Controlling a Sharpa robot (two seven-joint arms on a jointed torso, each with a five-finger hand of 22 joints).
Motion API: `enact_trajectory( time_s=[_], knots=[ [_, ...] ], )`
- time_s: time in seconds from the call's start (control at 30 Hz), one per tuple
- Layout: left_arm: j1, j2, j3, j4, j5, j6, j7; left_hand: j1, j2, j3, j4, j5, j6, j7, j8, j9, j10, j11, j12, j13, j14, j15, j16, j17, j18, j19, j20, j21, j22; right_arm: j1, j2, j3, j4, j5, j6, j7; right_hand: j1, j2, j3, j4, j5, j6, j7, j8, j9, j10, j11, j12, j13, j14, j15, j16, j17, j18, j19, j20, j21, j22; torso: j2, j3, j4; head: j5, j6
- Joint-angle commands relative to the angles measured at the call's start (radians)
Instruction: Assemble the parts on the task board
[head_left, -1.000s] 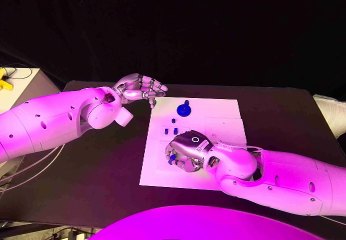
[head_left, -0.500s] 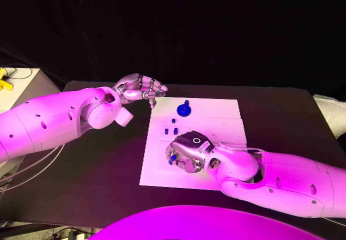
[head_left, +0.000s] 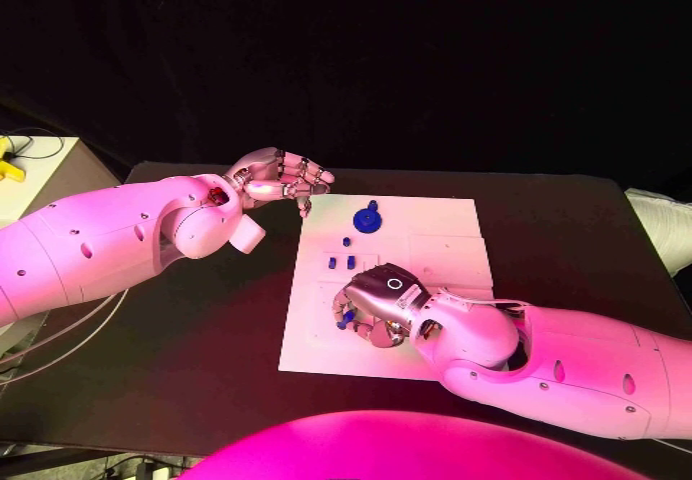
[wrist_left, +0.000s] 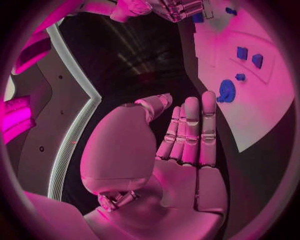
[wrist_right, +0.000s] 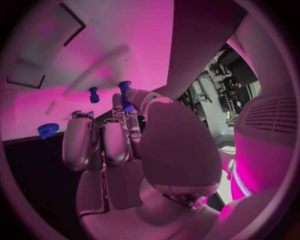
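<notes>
The white task board (head_left: 433, 230) lies mid-table. A round blue part (head_left: 368, 218) sits at its far end, with three small blue parts (head_left: 342, 262) nearer its middle. My right hand (head_left: 382, 305) hangs low over the board's near left area, fingers curled downward. In the right wrist view, finger and thumb pinch a small blue part (wrist_right: 125, 93), and a blue peg (wrist_right: 94, 94) stands just beyond on the board (wrist_right: 125, 30). My left hand (head_left: 277, 178) hovers off the board's far left corner. Its fingers (wrist_left: 187, 130) are straight and hold nothing; the round part (wrist_left: 227, 91) lies ahead of it.
A pale cabinet (head_left: 58, 165) with a yellow object (head_left: 12, 165) stands beyond the table's left edge. A white object (head_left: 663, 230) sits at the right edge. Black table (head_left: 216, 330) surrounds the board on all sides.
My right hand has stayed in place, the blue part still held in it. The left hand has stayed put.
</notes>
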Motion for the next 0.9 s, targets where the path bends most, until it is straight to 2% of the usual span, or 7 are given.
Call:
enact_trajectory(
  time_s=[0.03, 0.47, 0.6, 0.63, 0.7, 0.8, 0.9],
  knots=[
    [0.0, 0.001, 0.0, 0.001, 0.007, 0.016, 0.005, -0.002, 0.009, 0.002, -0.004, 0.004, -0.006, 0.007, 0.005, -0.002, -0.004, 0.0, -0.004, -0.002, -0.002, 0.007, -0.004, -0.001, 0.007, 0.0, 0.003, -0.003, -0.002, 0.0, -0.002, 0.0, 0.003, -0.027, 0.009, -0.023, -0.002, 0.01, 0.002, -0.006, 0.003, 0.006, 0.001, 0.005, 0.001, 0.057, -0.053, 0.005, 0.002, 0.009, -0.003, 0.002, 0.001, -0.012, 0.038, -0.005, 0.005, 0.152, 0.0, -0.0005, 0.0009, -0.001, 0.0],
    [0.0, 0.0, 0.0, 0.002, 0.007, 0.016, 0.004, -0.002, 0.009, 0.002, -0.004, 0.004, -0.006, 0.007, 0.005, -0.002, -0.004, 0.0, -0.004, -0.002, -0.002, 0.007, -0.004, -0.001, 0.007, 0.0, 0.003, -0.003, -0.002, 0.0, -0.002, 0.001, 0.002, -0.023, 0.024, -0.023, -0.017, 0.0, 0.002, -0.012, 0.001, 0.003, 0.002, 0.005, 0.005, 0.05, -0.051, -0.004, 0.004, 0.007, -0.001, -0.002, -0.007, -0.01, 0.036, -0.004, -0.005, 0.149, 0.0, -0.0011, 0.0008, 0.001, 0.0],
    [0.0, 0.0, 0.0, 0.002, 0.007, 0.015, 0.004, -0.002, 0.009, 0.002, -0.004, 0.004, -0.006, 0.007, 0.005, -0.002, -0.004, 0.0, -0.004, -0.002, -0.002, 0.007, -0.004, -0.001, 0.007, 0.0, 0.003, -0.003, -0.002, 0.0, 0.004, 0.001, -0.006, -0.01, 0.037, -0.017, -0.061, -0.025, -0.005, -0.002, 0.019, -0.046, 0.023, -0.034, -0.011, 0.004, -0.03, -0.036, 0.0, 0.006, 0.015, -0.004, -0.01, -0.007, 0.03, 0.006, -0.034, 0.141, 0.0, -0.0012, 0.0002, 0.001, 0.0],
    [0.0, 0.0, 0.0, 0.002, 0.007, 0.015, 0.004, -0.002, 0.009, 0.002, -0.004, 0.004, -0.006, 0.007, 0.005, -0.002, -0.004, 0.0, -0.004, -0.002, -0.002, 0.007, -0.004, -0.001, 0.007, 0.0, 0.003, -0.003, -0.002, 0.0, 0.005, 0.001, -0.008, -0.006, 0.04, -0.015, -0.086, -0.047, -0.016, 0.009, 0.022, -0.079, 0.036, -0.061, -0.024, -0.028, -0.016, -0.056, -0.006, 0.004, 0.027, -0.008, -0.018, -0.004, 0.023, 0.014, -0.064, 0.132, 0.0, -0.0012, 0.0004, 0.0, 0.0],
    [0.0, -0.001, 0.0, 0.002, 0.007, 0.015, 0.003, -0.002, 0.009, 0.002, -0.004, 0.004, -0.006, 0.007, 0.005, -0.002, -0.004, 0.0, -0.004, -0.002, -0.002, 0.007, -0.004, -0.001, 0.007, 0.0, 0.003, -0.003, -0.002, 0.0, 0.008, 0.001, -0.012, 0.0, 0.044, -0.012, -0.109, -0.068, -0.038, 0.017, 0.01, -0.115, 0.044, -0.09, -0.038, -0.059, -0.006, -0.07, -0.011, -0.001, 0.037, -0.013, -0.026, -0.001, 0.017, 0.022, -0.088, 0.125, 0.001, -0.0015, 0.0003, 0.001, 0.0],
    [0.0, -0.001, 0.0, 0.002, 0.007, 0.015, 0.003, -0.002, 0.009, 0.002, -0.004, 0.004, -0.006, 0.007, 0.005, -0.002, -0.004, 0.0, -0.004, -0.002, -0.002, 0.007, -0.004, -0.001, 0.007, 0.0, 0.003, -0.003, -0.002, 0.0, 0.01, 0.0, -0.015, 0.007, 0.047, -0.008, -0.117, -0.072, -0.08, 0.019, -0.009, -0.139, 0.047, -0.113, -0.051, -0.096, -0.002, -0.078, -0.017, -0.011, 0.041, -0.025, -0.047, 0.007, 0.006, 0.028, -0.132, 0.111, 0.0, -0.0015, 0.0007, 0.001, 0.0],
    [0.0, -0.001, 0.0, 0.003, 0.007, 0.017, 0.002, -0.002, 0.009, 0.002, -0.004, 0.004, -0.006, 0.007, 0.005, -0.002, -0.004, 0.0, -0.004, -0.002, -0.002, 0.007, -0.004, -0.001, 0.007, 0.0, 0.003, -0.003, -0.002, 0.0, 0.011, 0.0, -0.017, 0.013, 0.04, -0.004, -0.113, -0.069, -0.115, 0.022, -0.006, -0.151, 0.046, -0.125, -0.059, -0.11, -0.002, -0.072, -0.018, -0.018, 0.04, -0.032, -0.06, 0.012, 0.0, 0.032, -0.16, 0.102, 0.0, -0.0014, 0.0008, -0.001, 0.0]
  ],
)
